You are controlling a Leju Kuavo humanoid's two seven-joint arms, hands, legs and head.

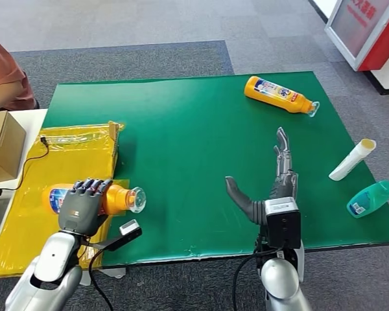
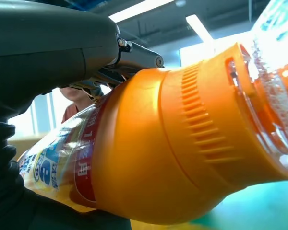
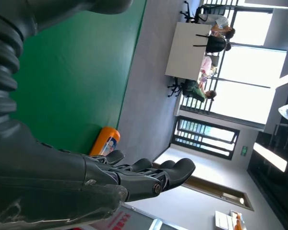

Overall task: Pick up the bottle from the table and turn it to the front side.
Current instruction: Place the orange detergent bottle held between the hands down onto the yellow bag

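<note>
The left robot hand (image 1: pixel 82 206) is gripping the orange bottle (image 1: pixel 115 198) at the table's (image 1: pixel 192 149) left edge. The bottle is lying sideways, its clear cap pointing right. The left wrist view is showing its ribbed neck and label close up. The right robot hand (image 1: pixel 275 184) is holding nothing, fingers spread.

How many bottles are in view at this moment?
4: an orange bottle held by the left hand, another orange bottle at the far edge, a white bottle and a teal bottle on the right.
</note>
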